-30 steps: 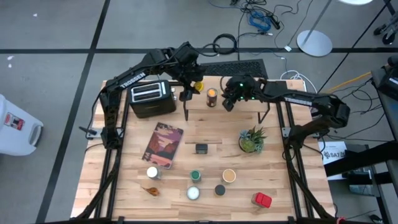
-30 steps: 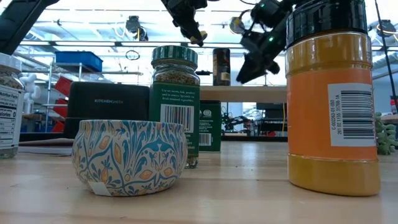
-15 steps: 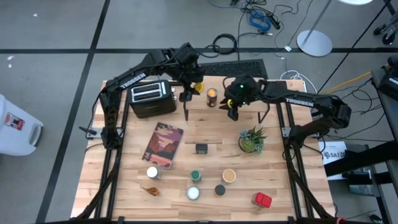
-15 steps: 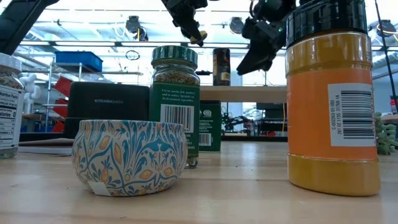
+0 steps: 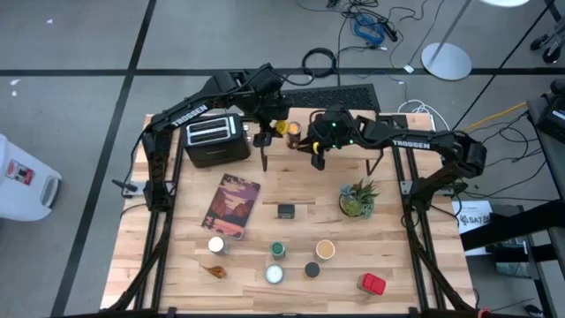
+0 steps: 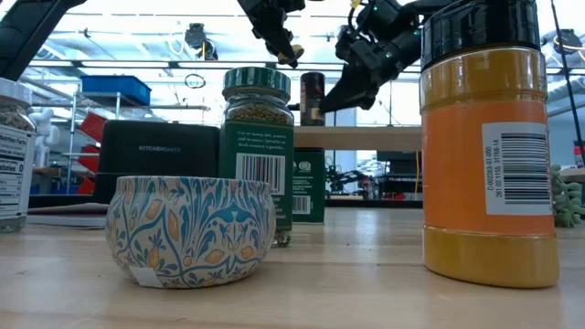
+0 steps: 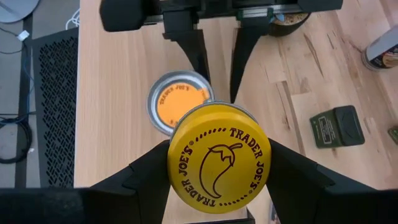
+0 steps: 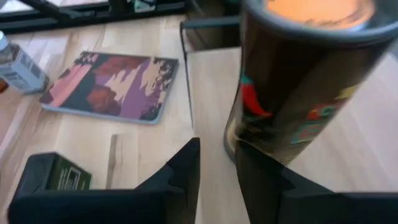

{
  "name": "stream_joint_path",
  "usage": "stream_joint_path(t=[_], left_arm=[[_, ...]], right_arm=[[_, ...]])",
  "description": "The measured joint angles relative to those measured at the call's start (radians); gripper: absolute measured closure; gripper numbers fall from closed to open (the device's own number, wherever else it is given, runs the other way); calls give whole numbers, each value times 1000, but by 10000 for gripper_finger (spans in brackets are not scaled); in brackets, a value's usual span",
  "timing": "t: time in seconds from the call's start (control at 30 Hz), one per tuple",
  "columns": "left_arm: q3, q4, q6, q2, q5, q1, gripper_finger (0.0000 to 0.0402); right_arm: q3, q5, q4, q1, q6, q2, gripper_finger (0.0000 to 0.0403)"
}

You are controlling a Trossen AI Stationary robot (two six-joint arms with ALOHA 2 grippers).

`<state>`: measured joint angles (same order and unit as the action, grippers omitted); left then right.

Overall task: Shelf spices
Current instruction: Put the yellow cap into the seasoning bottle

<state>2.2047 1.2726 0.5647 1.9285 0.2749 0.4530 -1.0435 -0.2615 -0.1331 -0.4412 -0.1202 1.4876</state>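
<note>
On the shelf (image 5: 331, 144) at twelve o'clock, my left gripper (image 7: 217, 163) clamps a yellow-topped jar (image 7: 219, 165) for placing; my right gripper (image 8: 217, 163), jaws narrow and empty, nudges the orange-topped jar (image 8: 298, 74).

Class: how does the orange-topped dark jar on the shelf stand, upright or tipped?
Upright: the orange-topped jar stands vertical on the shelf, top facing up.

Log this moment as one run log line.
left gripper: holds yellow-lid jar above shelf | right gripper: beside orange-lid jar on shelf
</note>
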Motion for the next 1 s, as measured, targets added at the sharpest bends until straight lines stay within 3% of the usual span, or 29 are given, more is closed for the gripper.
stream_joint_path(t=[0.43, 0.67, 1.0], left_arm=[[0, -10, 1, 27, -31, -5, 173], [1, 2, 21, 46, -106, -10, 173], [117, 24, 24, 46, -127, 6, 173]], right_arm=[[0, -3, 140, -2, 32, 55, 344], [0, -3, 158, 1, 53, 86, 344], [0, -3, 163, 17, 55, 88, 344]])
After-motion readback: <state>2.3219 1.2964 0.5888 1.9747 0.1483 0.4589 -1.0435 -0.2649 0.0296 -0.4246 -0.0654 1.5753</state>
